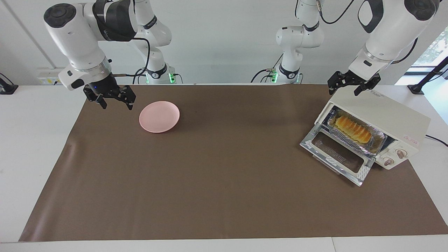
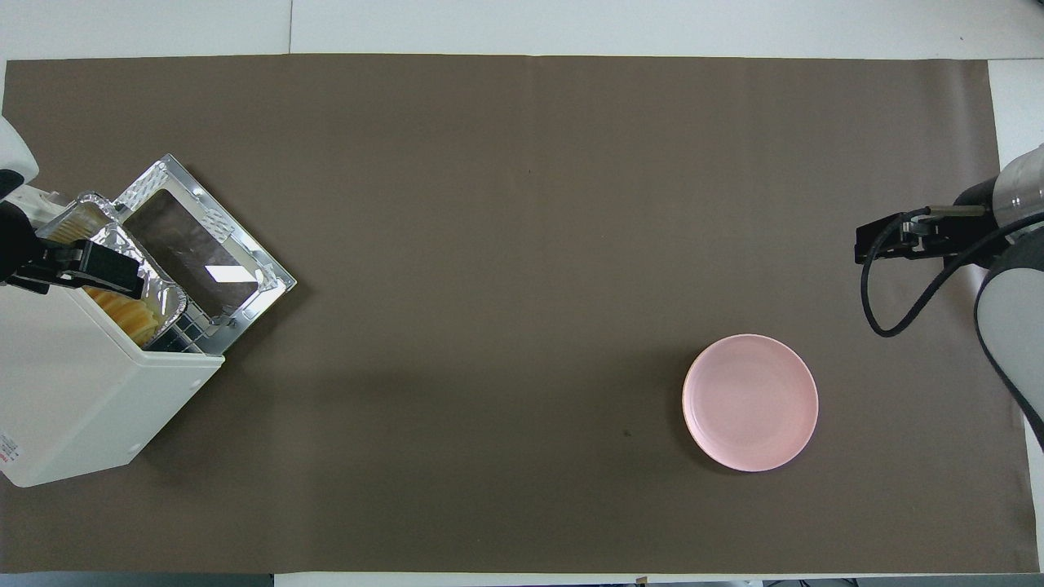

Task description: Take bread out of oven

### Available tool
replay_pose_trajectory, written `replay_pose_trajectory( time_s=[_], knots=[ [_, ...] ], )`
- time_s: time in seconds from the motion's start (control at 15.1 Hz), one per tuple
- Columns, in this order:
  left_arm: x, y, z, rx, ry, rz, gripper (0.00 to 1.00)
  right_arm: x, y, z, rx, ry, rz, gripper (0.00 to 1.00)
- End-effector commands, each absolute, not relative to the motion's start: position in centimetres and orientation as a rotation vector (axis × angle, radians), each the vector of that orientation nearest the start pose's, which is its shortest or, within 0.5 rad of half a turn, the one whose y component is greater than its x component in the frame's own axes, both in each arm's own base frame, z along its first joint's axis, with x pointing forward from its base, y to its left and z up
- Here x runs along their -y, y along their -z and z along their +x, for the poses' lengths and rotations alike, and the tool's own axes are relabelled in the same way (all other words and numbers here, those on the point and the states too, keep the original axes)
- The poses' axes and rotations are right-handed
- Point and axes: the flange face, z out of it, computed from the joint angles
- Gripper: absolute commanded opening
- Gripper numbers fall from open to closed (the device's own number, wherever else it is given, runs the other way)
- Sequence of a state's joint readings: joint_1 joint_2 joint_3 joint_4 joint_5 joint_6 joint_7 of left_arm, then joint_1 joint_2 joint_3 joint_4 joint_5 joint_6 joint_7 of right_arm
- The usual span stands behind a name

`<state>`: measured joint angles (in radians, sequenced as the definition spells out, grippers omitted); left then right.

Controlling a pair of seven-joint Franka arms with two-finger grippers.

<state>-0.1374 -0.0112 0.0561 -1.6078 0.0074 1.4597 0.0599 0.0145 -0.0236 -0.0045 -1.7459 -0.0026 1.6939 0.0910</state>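
The cream-white oven [image 1: 385,115] stands at the left arm's end of the table with its glass door [image 1: 337,154] dropped open. Inside lies the golden ridged bread [image 1: 351,129] in a crinkled foil tray [image 1: 379,141]. From above, the oven [image 2: 81,399] shows the bread [image 2: 122,311] partly under my left gripper [image 2: 81,262]. My left gripper [image 1: 343,91] hangs open just above the oven's top edge over the opening and holds nothing. My right gripper [image 1: 117,105], seen from above near the cloth's edge [image 2: 866,243], hovers open and empty beside the plate, at the right arm's end.
A round pink plate [image 1: 159,116] [image 2: 750,402] lies on the brown cloth [image 1: 224,182] toward the right arm's end. Two knobs [image 1: 394,156] sit beside the oven's opening. The foil tray [image 2: 159,287] sticks out slightly over the open door [image 2: 204,254].
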Motion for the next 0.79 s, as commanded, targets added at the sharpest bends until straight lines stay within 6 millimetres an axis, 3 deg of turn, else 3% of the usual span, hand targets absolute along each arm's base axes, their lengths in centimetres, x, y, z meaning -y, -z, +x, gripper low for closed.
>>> replay_pose_trajectory(
  time_s=[0.0,0.73],
  knots=[
    [4.10,-60.29,53.74,-0.236,-0.198,-3.133,1.00,-0.15,-56.84,54.70,-0.088,-0.052,-3.161,1.00],
    [4.01,-60.88,53.42,-0.222,-0.179,-3.131,1.00,-0.15,-56.85,54.72,-0.086,-0.050,-3.161,1.00]
  ],
)
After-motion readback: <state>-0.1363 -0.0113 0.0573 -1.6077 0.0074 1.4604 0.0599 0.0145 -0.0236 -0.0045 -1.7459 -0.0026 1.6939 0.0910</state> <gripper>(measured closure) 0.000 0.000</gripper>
